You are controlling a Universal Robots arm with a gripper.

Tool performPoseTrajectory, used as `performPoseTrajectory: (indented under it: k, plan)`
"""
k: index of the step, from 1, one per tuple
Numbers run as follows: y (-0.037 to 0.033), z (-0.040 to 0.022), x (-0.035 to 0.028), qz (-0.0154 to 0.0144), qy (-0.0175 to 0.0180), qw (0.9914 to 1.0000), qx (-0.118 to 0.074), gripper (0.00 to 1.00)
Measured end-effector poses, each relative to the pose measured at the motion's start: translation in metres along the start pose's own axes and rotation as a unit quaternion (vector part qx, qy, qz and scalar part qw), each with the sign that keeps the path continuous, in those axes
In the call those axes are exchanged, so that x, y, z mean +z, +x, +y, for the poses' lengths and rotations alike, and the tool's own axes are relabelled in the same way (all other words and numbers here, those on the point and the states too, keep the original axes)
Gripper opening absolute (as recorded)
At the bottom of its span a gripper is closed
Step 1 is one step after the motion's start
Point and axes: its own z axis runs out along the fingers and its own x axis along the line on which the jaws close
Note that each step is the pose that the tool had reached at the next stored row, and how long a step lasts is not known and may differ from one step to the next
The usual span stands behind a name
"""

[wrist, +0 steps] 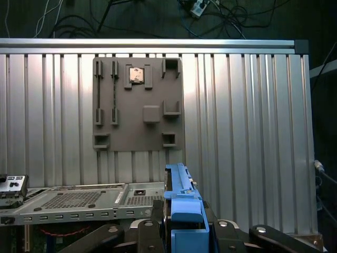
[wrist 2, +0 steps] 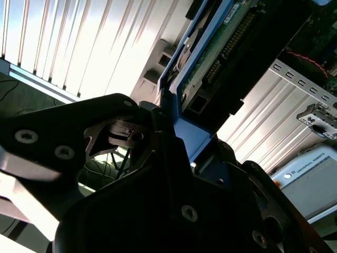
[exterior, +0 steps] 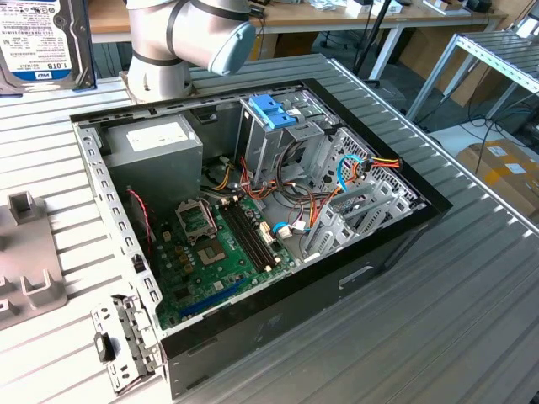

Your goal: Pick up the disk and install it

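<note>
The disk [wrist: 179, 184] is gripped by its blue frame between the black fingers [wrist: 156, 221] of the gripper [wrist: 183, 213], which are closed on it from both sides. In the first wrist view the disk is seen edge-on, and in the second wrist view its underside is shown. It is held up in the air over the desk [exterior: 438, 320]. Just past it, an edge of the open computer case [wrist: 63, 213] is seen. Farther off, a grey plate [wrist: 138, 105] with small holders is laid flat on the ribbed metal desk. In the exterior view the case is laid open, with a green board [exterior: 210, 269] inside and a blue bracket [exterior: 274, 109] on top of the metal cage [exterior: 261, 151]. Behind the case the arm [exterior: 189, 34] is seen, and the disk is shown at the exterior view's top left.
</note>
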Motion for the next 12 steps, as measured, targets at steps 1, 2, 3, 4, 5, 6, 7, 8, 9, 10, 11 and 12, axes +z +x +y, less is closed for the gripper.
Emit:
performPoseTrajectory:
  k: [1, 2, 3, 4, 5, 6, 7, 8, 9, 10, 11, 12]
  plan:
    - [0.0000, -0.0006, 0.0000, 0.0000, 0.0000, 1.00000, 0.000, 0.37]
    - [-0.0005, -0.0114, -0.0004, 0.0000, 0.0000, 1.00000, 0.000, 0.37]
    - [-0.0008, -0.0205, -0.0008, 0.0000, 0.0000, 1.00000, 0.000, 0.37]
    - [-0.0011, -0.0270, -0.0010, 0.0000, 0.0000, 1.00000, 0.000, 0.37]
    - [-0.0013, -0.0315, -0.0012, 0.0000, 0.0000, 1.00000, 0.000, 0.37]
    - [-0.0013, -0.0322, -0.0012, 0.0000, 0.0000, 1.00000, 0.000, 0.37]
    - [-0.0013, -0.0329, -0.0012, 0.0000, 0.0000, 1.00000, 0.000, 0.37]
    - [-0.0014, -0.0336, -0.0012, 0.0000, 0.0000, 1.00000, 0.000, 0.37]
    - [-0.0014, -0.0342, -0.0012, 0.0000, 0.0000, 1.00000, 0.000, 0.37]
    - [-0.0014, -0.0351, -0.0013, 0.0000, 0.0000, 1.00000, 0.000, 0.37]
    - [-0.0014, -0.0356, -0.0013, 0.0000, 0.0000, 1.00000, 0.000, 0.37]
    - [-0.0015, -0.0363, -0.0013, 0.0000, 0.0000, 1.00000, 0.000, 0.37]
